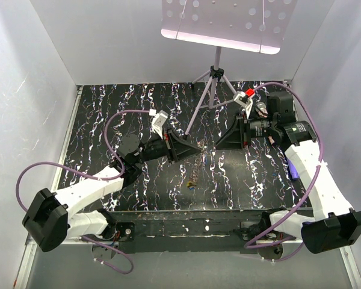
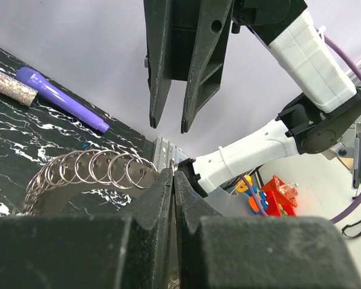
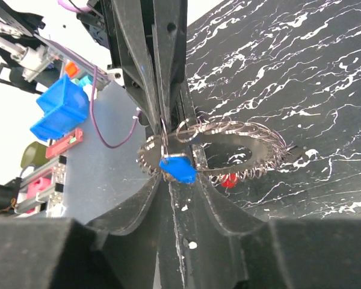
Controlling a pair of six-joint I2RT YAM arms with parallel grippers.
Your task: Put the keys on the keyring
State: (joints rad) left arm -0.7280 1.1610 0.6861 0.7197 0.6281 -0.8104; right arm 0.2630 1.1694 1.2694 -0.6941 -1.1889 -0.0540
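Nearest the right wrist camera, the blue key (image 3: 177,169) is seen at the tips of the right gripper (image 3: 179,173), whose jaws are set partly apart. Its head is not pinched. Being tiny, light and smooth, it is best taken flat across the plastic head, with the metal end left free. Just beyond, mid-table, the keyring (image 3: 266,150) is held at its rim by the closed jaws of the left gripper (image 2: 173,177); it is judged stiff, with springy wire loops.
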